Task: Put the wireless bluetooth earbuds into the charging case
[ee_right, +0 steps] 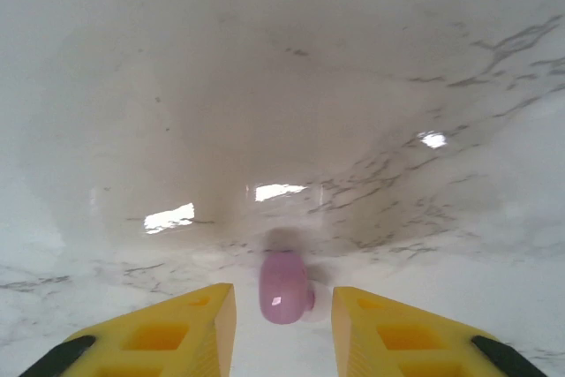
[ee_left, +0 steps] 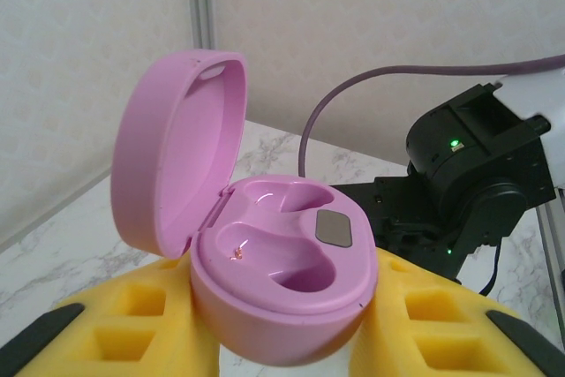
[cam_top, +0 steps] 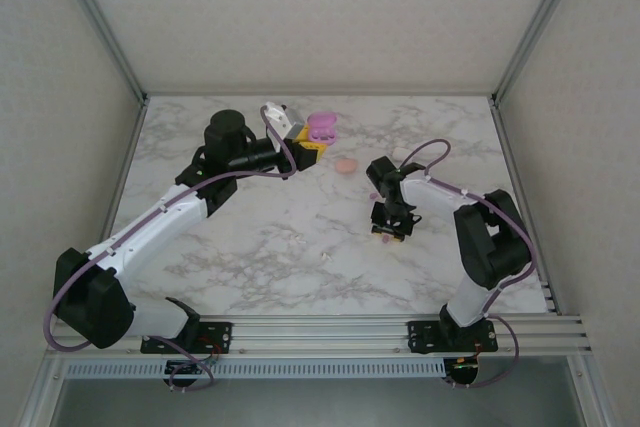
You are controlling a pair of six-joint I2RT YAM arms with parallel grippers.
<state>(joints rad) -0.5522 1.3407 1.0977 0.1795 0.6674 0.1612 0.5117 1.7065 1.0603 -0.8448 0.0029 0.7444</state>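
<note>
left wrist: left gripper (ee_left: 284,342) clamped on open purple plastic charging case (ee_left: 265,253) | right gripper (ee_right: 282,296) apart, flanking tiny purple earbud (ee_right: 284,282)

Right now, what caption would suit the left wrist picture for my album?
Open purple charging case gripped between yellow fingers, both earbud wells empty, with the right arm behind.

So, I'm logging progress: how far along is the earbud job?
Done: the purple case sits open in the left gripper, both wells empty. In hand: the right gripper brackets a purple earbud on the table. Left: lifting it, seating it, then filling the other well.
</note>
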